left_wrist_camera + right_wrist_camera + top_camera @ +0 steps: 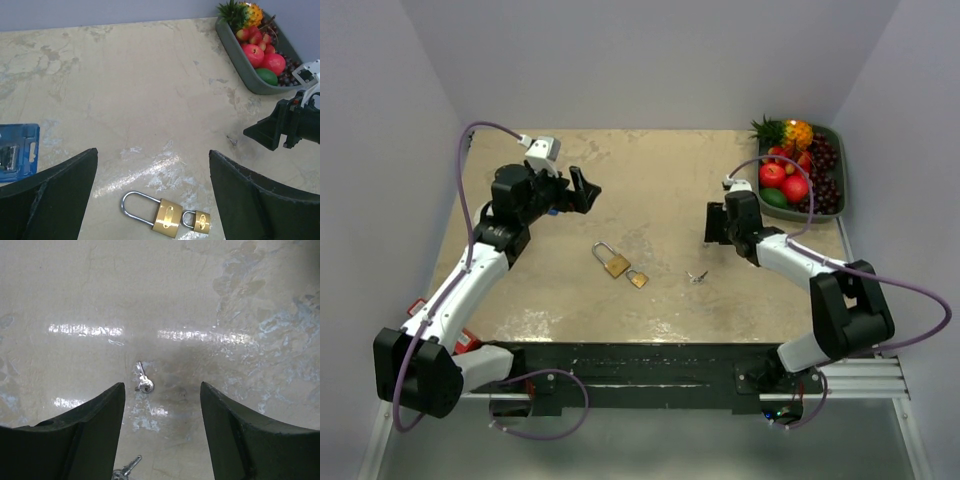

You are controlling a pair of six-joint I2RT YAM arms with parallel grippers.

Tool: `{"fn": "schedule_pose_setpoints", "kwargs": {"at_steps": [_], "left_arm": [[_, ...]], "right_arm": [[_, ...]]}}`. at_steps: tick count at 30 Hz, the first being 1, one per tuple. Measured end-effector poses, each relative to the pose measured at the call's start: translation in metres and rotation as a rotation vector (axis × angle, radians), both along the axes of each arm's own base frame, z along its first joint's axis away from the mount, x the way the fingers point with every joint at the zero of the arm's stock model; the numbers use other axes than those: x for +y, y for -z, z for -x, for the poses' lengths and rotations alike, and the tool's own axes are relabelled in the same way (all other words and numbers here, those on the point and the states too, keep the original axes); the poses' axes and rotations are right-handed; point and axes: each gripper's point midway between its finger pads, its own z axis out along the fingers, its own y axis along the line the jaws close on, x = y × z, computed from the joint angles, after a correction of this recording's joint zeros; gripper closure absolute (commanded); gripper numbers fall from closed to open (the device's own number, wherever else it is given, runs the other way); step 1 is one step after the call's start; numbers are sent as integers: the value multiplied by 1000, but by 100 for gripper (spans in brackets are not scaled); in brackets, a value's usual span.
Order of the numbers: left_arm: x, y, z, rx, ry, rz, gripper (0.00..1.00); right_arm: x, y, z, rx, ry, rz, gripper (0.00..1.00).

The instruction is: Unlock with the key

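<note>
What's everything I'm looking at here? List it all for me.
large padlock: one, brass, steel shackle, table centre
small padlock: one, brass, right beside the large one
keys: silver, count unclear, right of the padlocks
tray: one, grey-green, far right corner
fruit: several, red, green, orange, dark purple, in tray
blue packet: one, table's left side
table: one, beige marbled
left fingers: two, black, open
right fingers: two, black, open, near keys
</note>
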Motion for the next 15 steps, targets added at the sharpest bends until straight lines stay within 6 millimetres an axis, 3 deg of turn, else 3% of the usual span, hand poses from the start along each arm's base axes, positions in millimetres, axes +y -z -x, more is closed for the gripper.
{"fn": "schedule_pose_setpoints", "kwargs": {"at_steps": [8, 15], "left_arm": [[0, -5, 1, -15, 4, 4, 3], [-2, -5, 2, -14, 14, 7, 3]], "right_arm": [[17, 10, -12, 41, -59, -27, 46], [27, 30, 0, 115, -78, -4, 46]]}}
